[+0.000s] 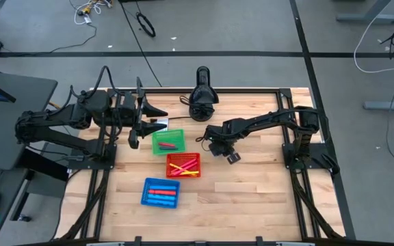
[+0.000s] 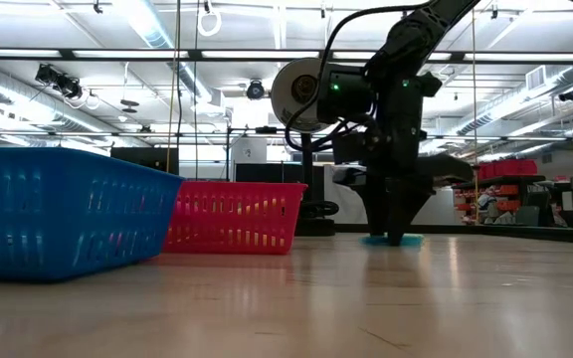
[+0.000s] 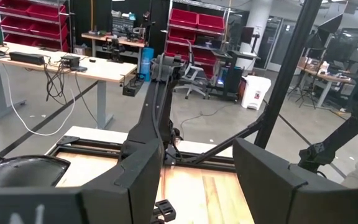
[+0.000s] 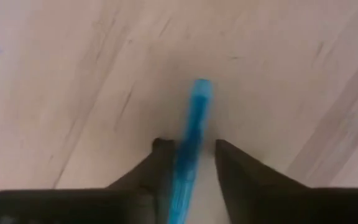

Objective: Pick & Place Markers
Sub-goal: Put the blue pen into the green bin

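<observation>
Right gripper (image 4: 191, 155) down on the table (image 1: 252, 191), fingers either side of a blue marker (image 4: 192, 134).

In the high view the right gripper (image 1: 223, 152) sits right of centre, just right of the red basket (image 1: 183, 165); its fingers straddle the marker with a gap on one side, so a firm grip cannot be told. Other markers (image 1: 182, 169) lie in the red basket, the green basket (image 1: 168, 141) and the blue basket (image 1: 160, 192). The left gripper (image 1: 137, 130) waits upper left, fingers apart, holding nothing.
</observation>
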`<state>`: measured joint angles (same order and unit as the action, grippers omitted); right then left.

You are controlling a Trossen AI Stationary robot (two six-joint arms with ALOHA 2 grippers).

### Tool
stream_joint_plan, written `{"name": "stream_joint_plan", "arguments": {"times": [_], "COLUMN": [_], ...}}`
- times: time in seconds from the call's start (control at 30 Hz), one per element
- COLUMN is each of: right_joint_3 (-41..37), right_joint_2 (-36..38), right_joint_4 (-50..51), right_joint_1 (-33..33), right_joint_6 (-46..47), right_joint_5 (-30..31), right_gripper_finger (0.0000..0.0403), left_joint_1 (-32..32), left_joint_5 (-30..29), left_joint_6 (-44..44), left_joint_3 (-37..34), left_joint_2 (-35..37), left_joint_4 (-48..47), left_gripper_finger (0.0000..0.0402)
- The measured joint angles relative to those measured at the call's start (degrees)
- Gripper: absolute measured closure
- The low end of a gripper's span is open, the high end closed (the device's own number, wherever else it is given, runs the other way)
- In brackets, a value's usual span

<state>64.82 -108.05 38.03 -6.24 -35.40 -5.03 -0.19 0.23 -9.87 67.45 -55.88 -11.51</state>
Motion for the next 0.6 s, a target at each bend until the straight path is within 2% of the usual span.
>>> {"name": "stream_joint_plan", "arguments": {"times": [0.23,0.6], "right_joint_3": [0.0,-0.3], "right_joint_2": [0.02,1.86], "right_joint_4": [-0.12,2.75], "right_joint_1": [0.0,0.18], "right_joint_6": [3.69,8.03], "right_joint_5": [0.21,0.54], "right_gripper_finger": [0.0385,0.0387], "left_joint_1": [0.0,0.0], "left_joint_5": [0.0,0.0], "left_joint_6": [0.02,0.07], "left_joint_3": [-0.01,-0.01], "left_joint_2": [0.0,0.0], "left_joint_4": [0.02,0.04], "left_gripper_finger": [0.0195,0.0195]}}
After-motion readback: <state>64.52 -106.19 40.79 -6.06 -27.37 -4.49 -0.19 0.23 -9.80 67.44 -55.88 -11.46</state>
